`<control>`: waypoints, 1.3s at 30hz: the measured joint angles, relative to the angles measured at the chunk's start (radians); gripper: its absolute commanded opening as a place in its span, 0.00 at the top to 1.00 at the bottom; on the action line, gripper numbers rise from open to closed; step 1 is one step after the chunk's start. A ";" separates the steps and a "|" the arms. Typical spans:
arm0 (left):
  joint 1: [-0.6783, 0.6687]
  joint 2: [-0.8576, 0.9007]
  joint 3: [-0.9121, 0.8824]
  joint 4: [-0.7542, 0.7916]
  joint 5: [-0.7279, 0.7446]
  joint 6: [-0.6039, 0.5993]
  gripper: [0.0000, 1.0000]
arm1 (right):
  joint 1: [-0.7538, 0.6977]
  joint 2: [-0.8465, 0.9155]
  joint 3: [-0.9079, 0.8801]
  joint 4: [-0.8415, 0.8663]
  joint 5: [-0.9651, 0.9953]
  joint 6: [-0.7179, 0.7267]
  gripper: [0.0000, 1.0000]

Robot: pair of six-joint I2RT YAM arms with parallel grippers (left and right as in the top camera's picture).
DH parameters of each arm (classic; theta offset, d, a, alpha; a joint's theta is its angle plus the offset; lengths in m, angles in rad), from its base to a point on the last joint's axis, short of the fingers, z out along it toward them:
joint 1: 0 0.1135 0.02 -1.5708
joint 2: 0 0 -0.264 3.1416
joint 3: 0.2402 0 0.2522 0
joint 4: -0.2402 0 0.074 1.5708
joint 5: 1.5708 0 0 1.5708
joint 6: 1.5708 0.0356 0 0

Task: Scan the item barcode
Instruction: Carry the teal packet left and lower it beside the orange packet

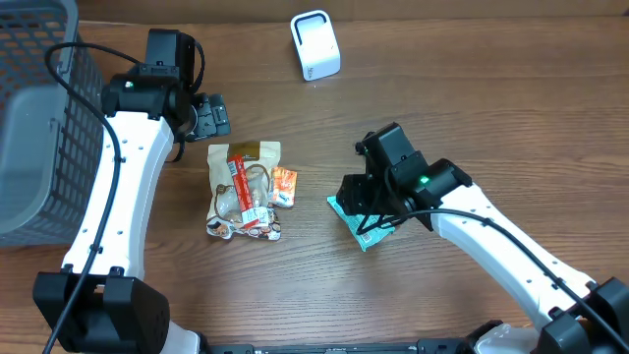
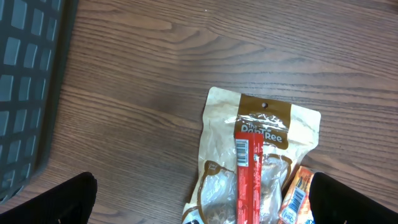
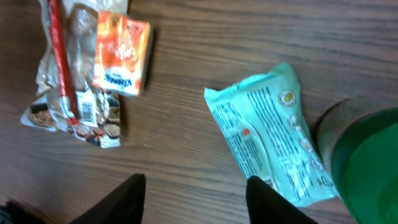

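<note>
Bag (image 1: 244,192): clear with a brown header, lying flat on the bench (image 1: 462,98). It serves as the landmark here.
Stick (image 1: 239,182): red, lying lengthwise on top of the bag.
Sachet (image 1: 285,185): orange, touching the bag's right edge.
Packet (image 3: 267,137): teal, flat on the bench to the right of the bag and clear of it. This is the item to scan, and its printed face is up.
Scanner (image 1: 314,44): white, on the far side of the bag and off to its right, well apart from both bag and packet.
Basket (image 1: 39,118): grey mesh, left of the bag at the bench edge.
Left gripper (image 1: 214,116): hangs just past the bag's header end. Its jaws are spread wide and hold nothing.
Right gripper (image 3: 198,196): over the packet, on the bag's right. Its jaws are parted with bare bench between them — one finger (image 3: 261,199) is at the packet's near edge, and nothing is gripped.
</note>
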 measured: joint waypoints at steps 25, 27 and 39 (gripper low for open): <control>0.000 0.000 0.000 0.000 0.000 0.000 0.00 | 0.133 0.198 -0.021 -0.056 0.426 0.011 0.45; 0.000 0.000 0.000 0.000 0.000 0.000 0.00 | 0.132 0.208 -0.021 -0.055 0.412 0.019 0.45; 0.000 0.000 0.000 0.000 0.000 0.000 0.00 | 0.132 0.224 -0.022 -0.005 0.184 0.042 0.44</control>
